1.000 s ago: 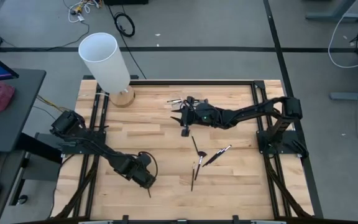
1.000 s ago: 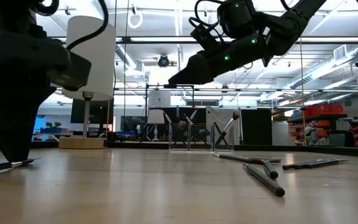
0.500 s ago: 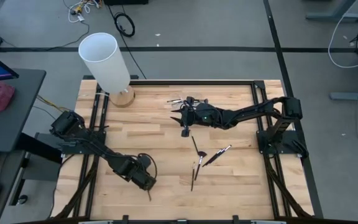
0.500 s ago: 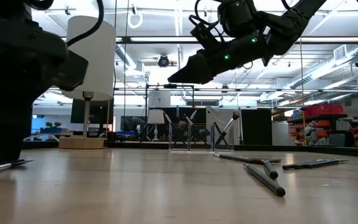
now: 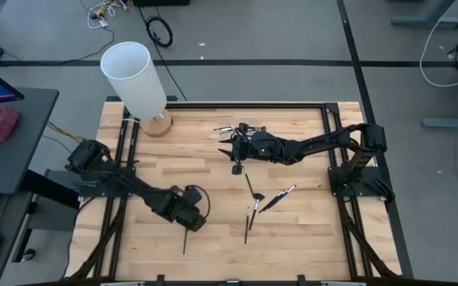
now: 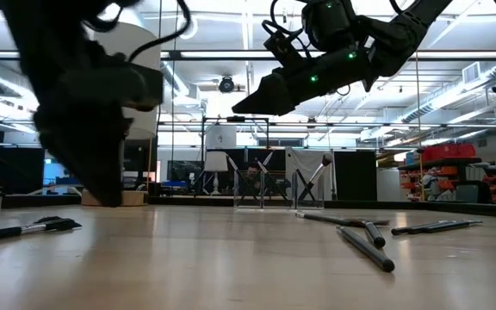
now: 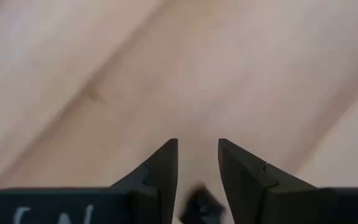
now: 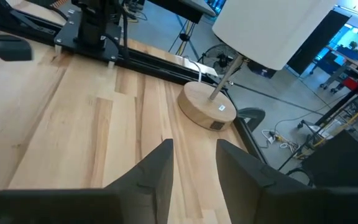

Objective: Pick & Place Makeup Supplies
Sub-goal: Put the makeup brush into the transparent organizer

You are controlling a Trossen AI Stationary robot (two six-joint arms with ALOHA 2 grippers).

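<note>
Brushes (image 5: 250, 193) lie loose on the table (image 5: 308, 230), several crossing one another near its middle, and one brush (image 5: 185, 241) lies alone towards the front, just beside the left gripper (image 7: 197, 146). That gripper's fingers stand apart over the wood with the dark end of a brush showing between them. The right gripper (image 8: 193, 149) hangs well above the far part of the table, also spread and empty, facing the lamp (image 5: 136, 76)

We see most of the risk on the left side. The lone brush is thin and lies flat, so fingers coming down on it have little to catch. If they land slightly off, we expect them to press into the wood or nudge the brush so that it rolls away. A pinch near one end (not near the middle) would likely let the other end droop and slip out on the lift

The crossed brushes are our second worry. Pulling one from that heap could drag or flick its neighbours, perhaps off the table edge

Last, the right arm works close to the lamp, and a wide swing there could knock it
</note>
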